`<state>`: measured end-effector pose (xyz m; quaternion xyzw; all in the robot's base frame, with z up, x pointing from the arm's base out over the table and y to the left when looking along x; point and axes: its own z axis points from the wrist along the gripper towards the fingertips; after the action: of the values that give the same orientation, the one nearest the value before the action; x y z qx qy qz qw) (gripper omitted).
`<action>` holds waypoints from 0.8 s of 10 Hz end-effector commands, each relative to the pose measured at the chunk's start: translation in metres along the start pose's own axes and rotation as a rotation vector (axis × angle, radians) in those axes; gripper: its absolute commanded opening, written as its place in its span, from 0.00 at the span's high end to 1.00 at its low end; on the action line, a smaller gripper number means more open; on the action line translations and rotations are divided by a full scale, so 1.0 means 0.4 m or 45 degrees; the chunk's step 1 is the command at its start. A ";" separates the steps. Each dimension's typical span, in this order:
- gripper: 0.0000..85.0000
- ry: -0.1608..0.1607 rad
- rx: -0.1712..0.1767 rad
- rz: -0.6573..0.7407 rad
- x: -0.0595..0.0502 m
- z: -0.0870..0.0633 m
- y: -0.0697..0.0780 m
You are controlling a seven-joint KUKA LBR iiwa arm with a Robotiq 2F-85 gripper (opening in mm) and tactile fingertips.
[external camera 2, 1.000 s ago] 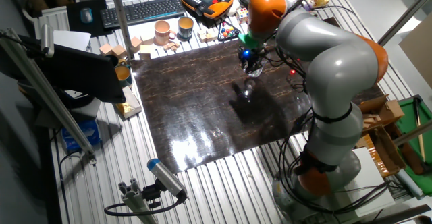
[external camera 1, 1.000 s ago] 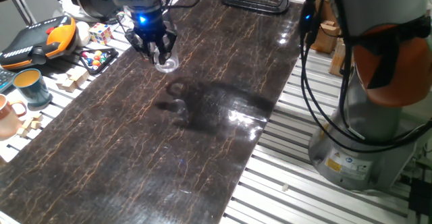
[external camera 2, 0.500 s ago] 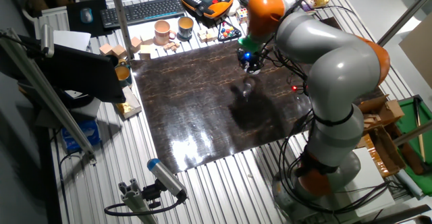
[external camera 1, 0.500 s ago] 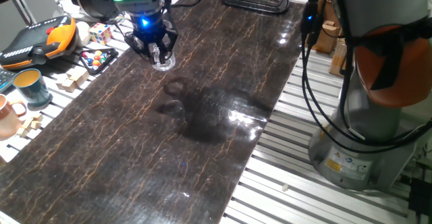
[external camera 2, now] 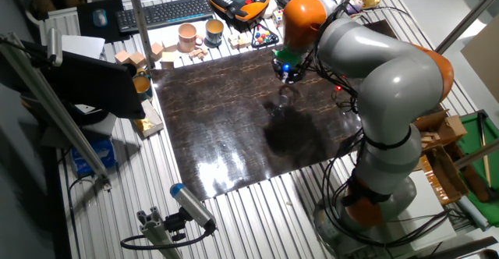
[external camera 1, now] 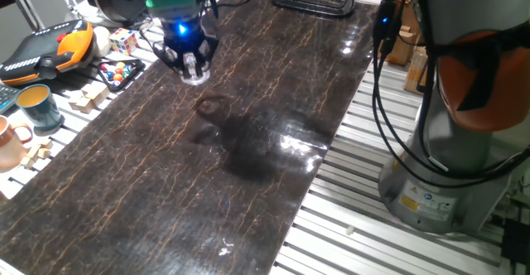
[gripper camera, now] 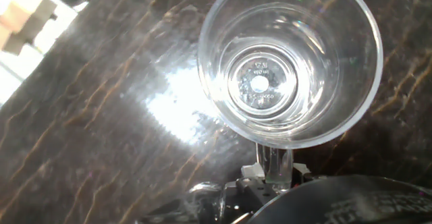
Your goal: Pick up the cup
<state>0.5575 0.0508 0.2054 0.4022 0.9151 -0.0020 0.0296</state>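
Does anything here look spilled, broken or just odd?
Nothing spilled or broken. The clear cup looks empty and whole, hanging above the dark table in the gripper; the fingers seem to pinch its handle.

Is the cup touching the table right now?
Apart. One fixed view shows the glass cup held in the claw above the dark table, with its shadow lying separately lower down.

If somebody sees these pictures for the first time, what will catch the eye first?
Probably the blue-lit tool above the far left part of the dark marbled table, holding a small clear glass cup off the surface. Next, the big grey and orange robot arm, and the teal mug on the left edge.
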 end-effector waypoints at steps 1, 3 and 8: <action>0.99 0.025 -0.010 -0.047 -0.006 -0.032 0.001; 0.99 0.025 -0.008 -0.065 -0.009 -0.060 -0.004; 0.99 0.011 -0.011 -0.167 0.000 -0.089 -0.020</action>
<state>0.5488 0.0466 0.2413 0.3381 0.9406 0.0019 0.0293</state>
